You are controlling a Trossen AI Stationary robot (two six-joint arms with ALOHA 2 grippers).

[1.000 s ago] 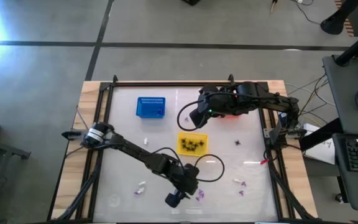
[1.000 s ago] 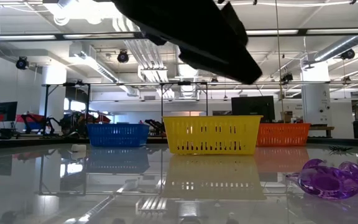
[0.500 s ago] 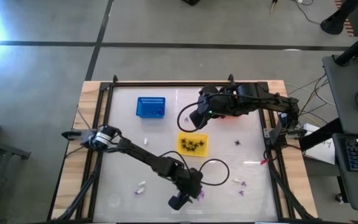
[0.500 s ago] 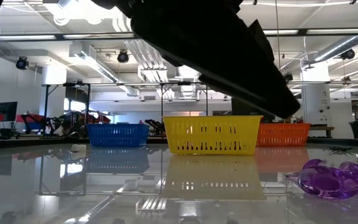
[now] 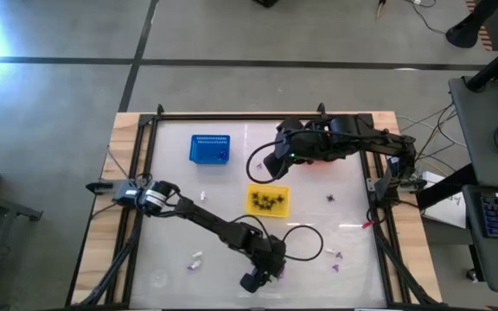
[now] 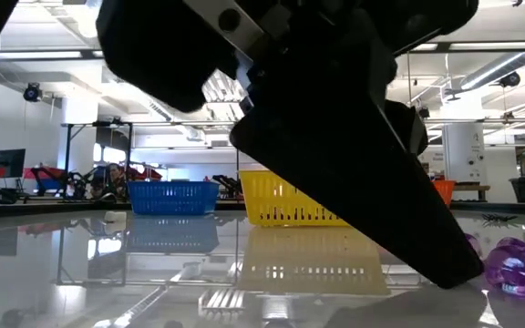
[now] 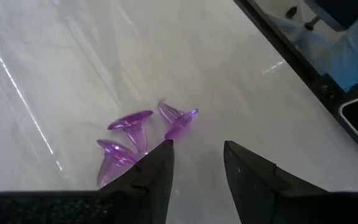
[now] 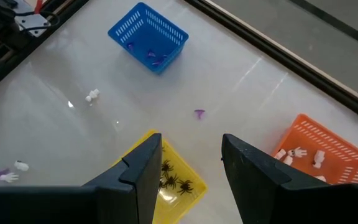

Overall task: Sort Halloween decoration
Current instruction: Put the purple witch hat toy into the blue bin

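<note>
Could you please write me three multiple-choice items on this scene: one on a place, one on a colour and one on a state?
1. Where is the left gripper?
A. over the blue basket
B. low at the table's near edge, by purple trinkets
C. off the table

2. What colour is the basket holding the black spiders?
A. yellow
B. blue
C. orange

3. How do the left gripper's jaws stand?
A. shut on a trinket
B. shut and empty
C. open and empty

Answers: 1 B, the high view places it there. 2 A, the right wrist view shows them in the yellow basket. 3 C, the left wrist view shows a gap.
</note>
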